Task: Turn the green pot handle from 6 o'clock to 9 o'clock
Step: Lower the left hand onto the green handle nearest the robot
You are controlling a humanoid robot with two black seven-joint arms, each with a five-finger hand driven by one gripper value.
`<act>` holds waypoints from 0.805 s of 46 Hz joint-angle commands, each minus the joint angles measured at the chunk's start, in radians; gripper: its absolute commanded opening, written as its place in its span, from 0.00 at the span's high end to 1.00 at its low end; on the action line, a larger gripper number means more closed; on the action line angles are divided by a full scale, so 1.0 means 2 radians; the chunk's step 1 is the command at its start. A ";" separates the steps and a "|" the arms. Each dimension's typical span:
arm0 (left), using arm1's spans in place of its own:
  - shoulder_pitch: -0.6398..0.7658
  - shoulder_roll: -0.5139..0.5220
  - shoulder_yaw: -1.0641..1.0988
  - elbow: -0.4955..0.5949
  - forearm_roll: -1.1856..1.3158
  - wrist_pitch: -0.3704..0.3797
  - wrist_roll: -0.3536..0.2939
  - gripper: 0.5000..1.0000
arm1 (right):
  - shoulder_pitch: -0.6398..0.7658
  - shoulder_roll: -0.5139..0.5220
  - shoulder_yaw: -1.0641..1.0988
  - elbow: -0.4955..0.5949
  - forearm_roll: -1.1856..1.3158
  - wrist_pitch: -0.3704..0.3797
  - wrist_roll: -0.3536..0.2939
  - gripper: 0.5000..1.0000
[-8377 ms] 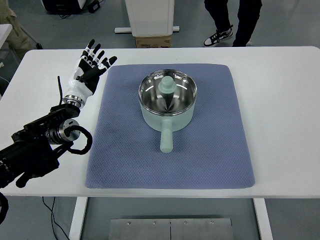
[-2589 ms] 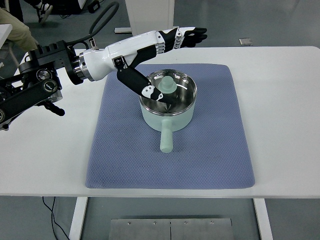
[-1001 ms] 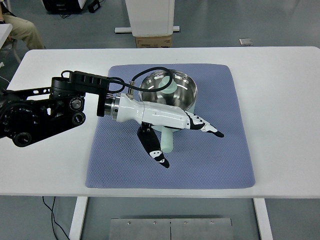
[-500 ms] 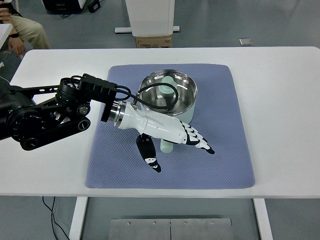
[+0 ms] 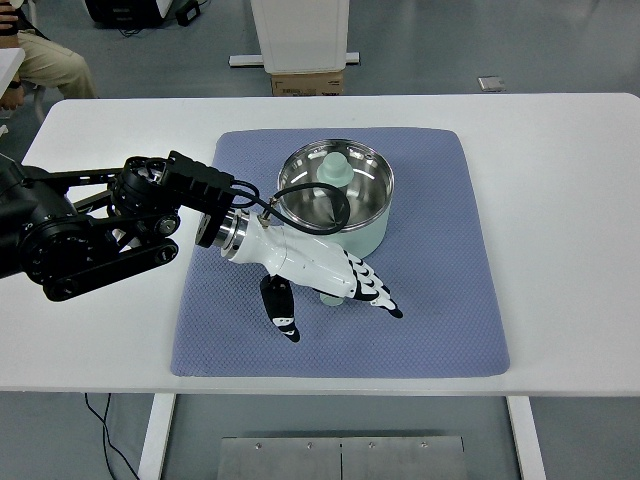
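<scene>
One glossy white robot hand (image 5: 325,280) covers the mint pot's cylindrical handle (image 5: 331,297).

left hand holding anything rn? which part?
Nothing gripped. The left hand lies over the green pot's handle with fingers extended, thumb out to one side; contact underneath can't be seen.

A white bench (image 5: 560,200) fills most of the view, and a blue-grey mat (image 5: 440,320) with rounded corners lies flat on its middle. Beyond the far edge, on the grey floor (image 5: 560,45), stands a white column (image 5: 298,30) with a cardboard box (image 5: 306,82) at its foot, and a small flat square thing (image 5: 490,84) lies off to the right. At the top left corner part of a seated person (image 5: 40,55) in tan trousers shows, and below the near edge a metal plate (image 5: 340,458) sits between the legs.
</scene>
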 commanded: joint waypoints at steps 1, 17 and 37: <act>-0.001 0.000 0.005 0.003 0.000 0.000 0.000 0.00 | 0.000 0.000 0.000 0.000 0.000 0.000 0.000 0.00; -0.016 -0.011 0.025 0.003 0.003 0.000 0.000 0.00 | 0.000 0.000 0.000 0.000 0.000 0.000 0.000 0.00; -0.041 -0.026 0.051 0.004 0.003 0.000 0.000 0.00 | 0.000 0.000 0.000 0.000 -0.001 0.000 0.000 0.00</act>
